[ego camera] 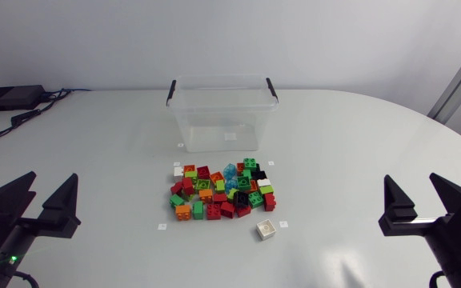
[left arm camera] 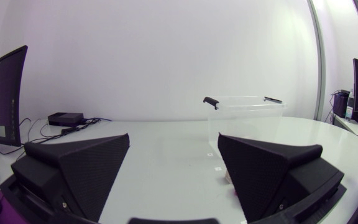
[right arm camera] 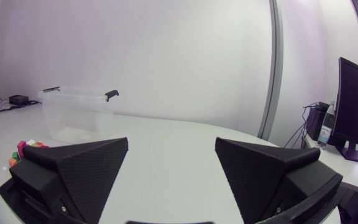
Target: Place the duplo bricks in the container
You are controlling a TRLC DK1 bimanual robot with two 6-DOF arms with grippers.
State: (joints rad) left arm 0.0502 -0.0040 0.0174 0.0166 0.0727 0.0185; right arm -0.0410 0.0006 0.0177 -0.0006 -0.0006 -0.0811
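The duplo bricks (ego camera: 222, 190) lie in a loose heap near the middle of the surface (ego camera: 358, 144), a mix of red, green, orange, black, white and pale blue pieces touching or stacked on one another. One white brick (ego camera: 266, 230) sits apart from the heap, on its near right side. From the right wrist view, a few of the bricks (right arm camera: 23, 149) show past the outer side of one finger.

Just behind the heap stands the container (ego camera: 222, 112), a clear plastic box, open at the top, with black handle clips at both ends. It stands upright on the surface in both wrist views, ahead of each pincer (left arm camera: 244, 115) (right arm camera: 76, 112).

Small white marks (ego camera: 180, 146) are spaced on the surface around the heap.

The left pincer (ego camera: 53, 178) is at the near left, well apart from the bricks, its fingers spread wide with nothing between them (left arm camera: 174, 138). The right pincer (ego camera: 410, 180) is at the near right, equally far from the heap, and it too is spread wide and holds nothing (right arm camera: 171, 142).

A black box (ego camera: 10, 98) with cables lies at the far left corner.
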